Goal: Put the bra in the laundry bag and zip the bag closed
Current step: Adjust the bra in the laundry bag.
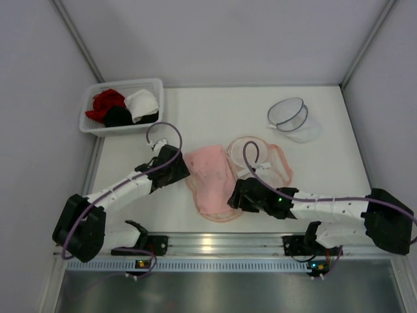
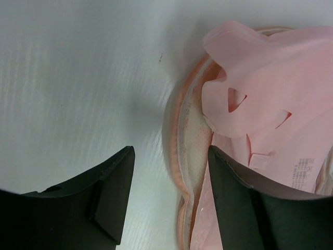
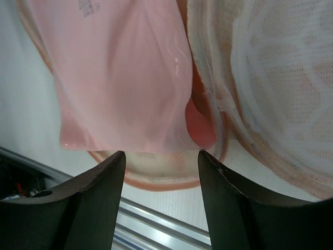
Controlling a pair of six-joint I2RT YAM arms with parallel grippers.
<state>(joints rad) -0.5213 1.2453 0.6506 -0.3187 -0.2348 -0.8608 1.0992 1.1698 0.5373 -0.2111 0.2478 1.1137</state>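
Observation:
The pale pink bra (image 1: 207,177) lies across the near half of the opened peach laundry bag (image 1: 266,162), whose other mesh half lies flat to its right. My left gripper (image 1: 181,171) is at the bra's left edge, open. In the left wrist view the bag's peach rim (image 2: 188,156) runs between the spread fingers (image 2: 112,192), with the bra (image 2: 260,99) beyond; nothing is pinched. My right gripper (image 1: 238,195) is open at the bra's near right edge. Its wrist view shows the bra (image 3: 119,78), the bag's rim (image 3: 161,182) below it and the mesh half (image 3: 281,78).
A white basket (image 1: 91,124) with red, black and white garments stands at the back left. A second, clear mesh bag with a purple rim (image 1: 292,119) lies at the back right. A metal rail (image 1: 208,244) runs along the near table edge. Walls close in both sides.

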